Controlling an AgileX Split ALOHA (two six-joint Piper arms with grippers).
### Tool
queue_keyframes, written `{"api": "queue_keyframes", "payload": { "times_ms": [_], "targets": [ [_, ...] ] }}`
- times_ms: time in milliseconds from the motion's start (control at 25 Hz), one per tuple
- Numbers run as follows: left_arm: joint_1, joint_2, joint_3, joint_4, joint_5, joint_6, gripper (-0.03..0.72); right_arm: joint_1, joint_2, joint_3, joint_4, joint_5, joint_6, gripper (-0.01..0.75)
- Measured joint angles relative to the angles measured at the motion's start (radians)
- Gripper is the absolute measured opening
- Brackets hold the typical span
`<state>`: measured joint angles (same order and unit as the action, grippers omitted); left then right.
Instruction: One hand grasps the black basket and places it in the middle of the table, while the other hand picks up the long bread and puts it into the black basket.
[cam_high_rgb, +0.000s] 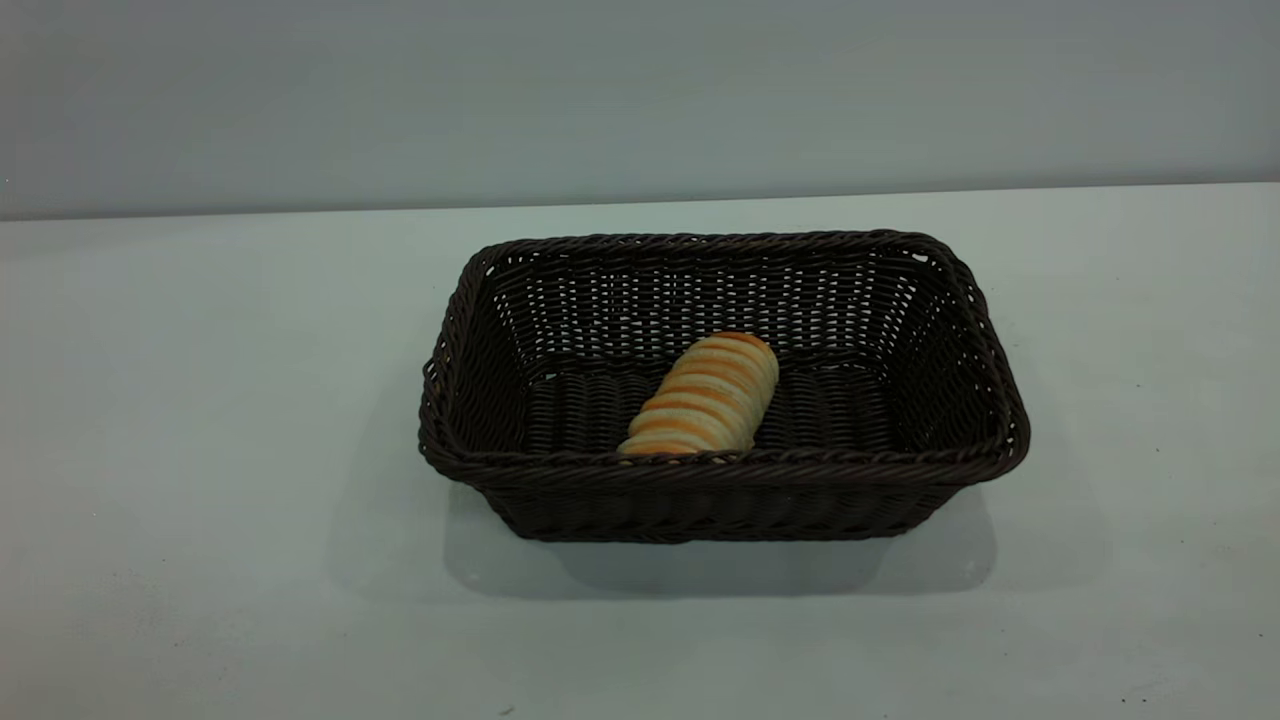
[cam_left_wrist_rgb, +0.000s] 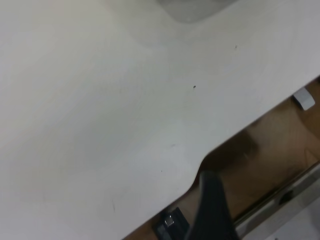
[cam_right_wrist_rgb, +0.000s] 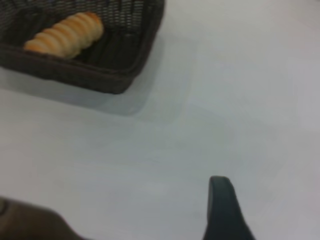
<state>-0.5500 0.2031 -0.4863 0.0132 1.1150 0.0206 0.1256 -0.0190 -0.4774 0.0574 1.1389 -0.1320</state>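
My right claw (cam_right_wrist_rgb: 225, 210) shows one dark finger over bare tabletop (cam_right_wrist_rgb: 240, 100), nothing held; my left claw (cam_left_wrist_rgb: 212, 210) hangs at the tabletop's edge, and I can't tell its opening; the right one is part open. Farther off, the bread (cam_high_rgb: 705, 397) lies slantwise inside the basket (cam_high_rgb: 720, 470), mid-tabletop.

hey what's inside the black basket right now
One thing: the long bread lies on the woven floor of the black basket, angled toward the near wall. The near rim covers the loaf's front end and the floor strip behind it, so nothing there can be checked.
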Motion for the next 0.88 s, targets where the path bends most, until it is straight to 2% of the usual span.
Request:
{"api": "queue_keyframes", "payload": {
  "times_ms": [80,280,360,560,640,720,880],
  "targets": [
    [0.0,-0.009,0.0,0.0,0.0,-0.001,0.582,-0.022,0.0,0.0,0.0,0.0,0.0,0.473],
    [0.015,-0.02,0.0,0.001,0.001,-0.001,0.582,-0.023,0.0,0.0,0.0,0.0,0.0,0.473],
    [0.098,-0.02,0.0,-0.001,0.001,0.0,0.582,-0.024,0.0,0.0,0.0,0.0,0.0,0.473],
    [0.413,-0.038,0.0,-0.001,0.001,0.001,0.582,-0.024,-0.001,0.0,0.0,0.0,0.0,0.473],
    [0.491,-0.069,0.0,-0.001,0.001,0.001,0.582,-0.024,-0.001,0.0,0.0,0.0,0.0,0.473],
    [0.538,-0.11,0.0,-0.001,0.001,0.001,0.582,-0.024,-0.001,0.0,0.0,0.0,0.0,0.473],
    [0.55,-0.205,0.0,-0.001,0.008,0.002,0.582,-0.024,-0.001,0.0,0.0,0.0,0.0,0.473]
  ]
}}
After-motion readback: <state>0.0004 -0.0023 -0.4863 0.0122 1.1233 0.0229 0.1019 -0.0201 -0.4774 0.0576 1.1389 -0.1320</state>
